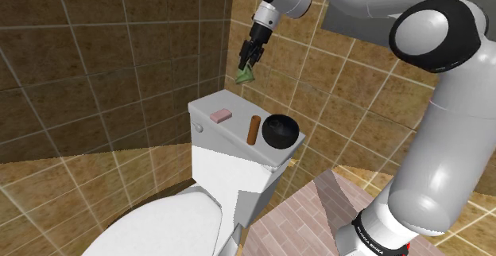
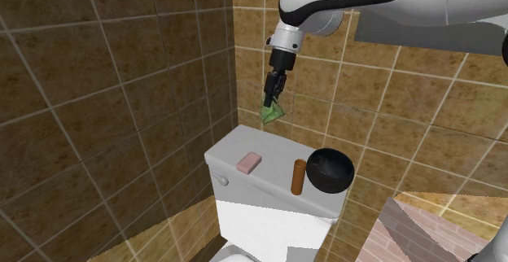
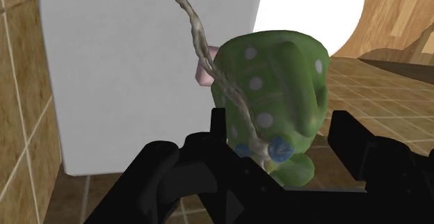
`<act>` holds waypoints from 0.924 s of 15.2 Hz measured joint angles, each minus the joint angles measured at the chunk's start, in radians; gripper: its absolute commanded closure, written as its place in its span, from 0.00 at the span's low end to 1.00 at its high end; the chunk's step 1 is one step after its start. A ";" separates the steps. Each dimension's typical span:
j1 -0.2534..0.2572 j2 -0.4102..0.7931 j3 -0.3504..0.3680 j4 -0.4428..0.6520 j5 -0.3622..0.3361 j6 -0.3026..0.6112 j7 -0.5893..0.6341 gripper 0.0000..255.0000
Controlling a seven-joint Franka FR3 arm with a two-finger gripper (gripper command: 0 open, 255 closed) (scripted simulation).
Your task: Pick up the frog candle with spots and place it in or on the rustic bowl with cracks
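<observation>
A green frog candle with white spots hangs in the air, with my black gripper shut on its top. It is above the far edge of the white toilet tank lid. The second exterior view has the gripper pointing down with the frog candle under its tips. In the wrist view the frog candle sits clasped between the fingers, a pale wick strand running up its back. The bowl, drawn black and round, stands on the lid's end nearer the arm, also seen as the bowl.
A pink soap bar and an upright brown cylinder share the lid, the cylinder right beside the bowl. The toilet seat lies below. Brown tiled walls close in behind and beside the tank.
</observation>
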 measured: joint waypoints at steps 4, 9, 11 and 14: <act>-0.001 -0.168 -0.008 -0.209 -0.014 0.037 -0.023 1.00; -0.010 -0.378 -0.017 -0.442 -0.039 0.056 -0.040 1.00; -0.017 -0.447 -0.021 -0.497 -0.050 0.040 -0.043 1.00; -0.029 -0.555 -0.028 -0.598 -0.067 0.031 -0.051 1.00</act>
